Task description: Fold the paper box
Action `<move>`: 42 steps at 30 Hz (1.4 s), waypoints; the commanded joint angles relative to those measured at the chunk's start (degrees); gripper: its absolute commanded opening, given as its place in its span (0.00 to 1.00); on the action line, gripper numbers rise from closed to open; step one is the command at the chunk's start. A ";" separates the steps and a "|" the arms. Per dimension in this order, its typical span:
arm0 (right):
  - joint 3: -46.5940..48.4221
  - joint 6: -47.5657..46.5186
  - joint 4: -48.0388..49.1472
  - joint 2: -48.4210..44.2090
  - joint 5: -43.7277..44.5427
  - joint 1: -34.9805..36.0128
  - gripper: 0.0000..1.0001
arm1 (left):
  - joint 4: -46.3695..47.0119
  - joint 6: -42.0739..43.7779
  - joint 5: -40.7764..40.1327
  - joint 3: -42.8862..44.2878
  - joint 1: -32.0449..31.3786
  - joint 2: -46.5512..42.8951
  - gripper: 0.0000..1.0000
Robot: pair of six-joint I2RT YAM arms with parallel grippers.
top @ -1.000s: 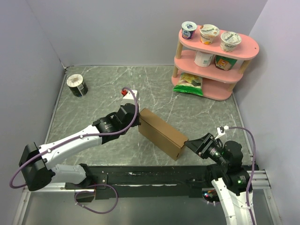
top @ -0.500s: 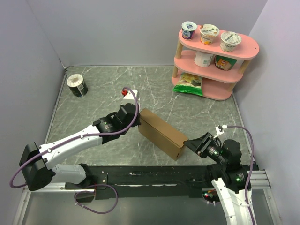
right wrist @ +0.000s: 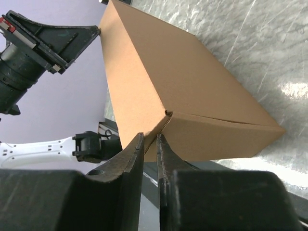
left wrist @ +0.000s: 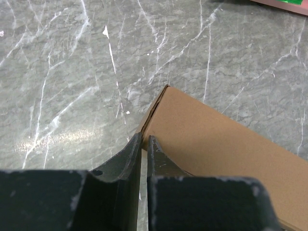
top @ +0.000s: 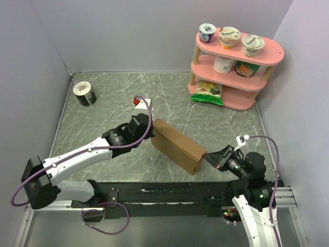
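- Looking light yet crushable, the paper box point(top: 177, 146) seemed best pressed at its ends.
- Left gripper point(left wrist: 144, 137) and right gripper point(right wrist: 149, 135), nearly closed, pinched those ends.

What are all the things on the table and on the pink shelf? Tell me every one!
paper box: one, brown, closed, mid-table
can: one, black and white, far left corner
shelf: one, pink, three tiers, far right
yogurt cups: three, white, top tier
cup: one, white, middle tier
carton: one, printed, middle tier
bag: one, green-yellow, bottom tier
table: one, grey marble
left gripper: black, shut, at the box's far end
right gripper: black, shut, at its near end
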 commanded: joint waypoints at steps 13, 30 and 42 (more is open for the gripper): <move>0.43 -13.17 -14.88 12.92 9.61 0.00 0.15 | -8.57 0.32 4.86 -0.77 -1.57 2.76 0.01; 0.43 -1.67 -19.09 26.46 24.37 21.17 0.15 | -6.81 5.68 7.06 -0.59 -1.48 0.83 0.01; 4.91 3.61 -22.00 35.86 32.63 33.12 0.17 | -5.14 8.32 11.37 -1.91 2.82 -1.98 0.01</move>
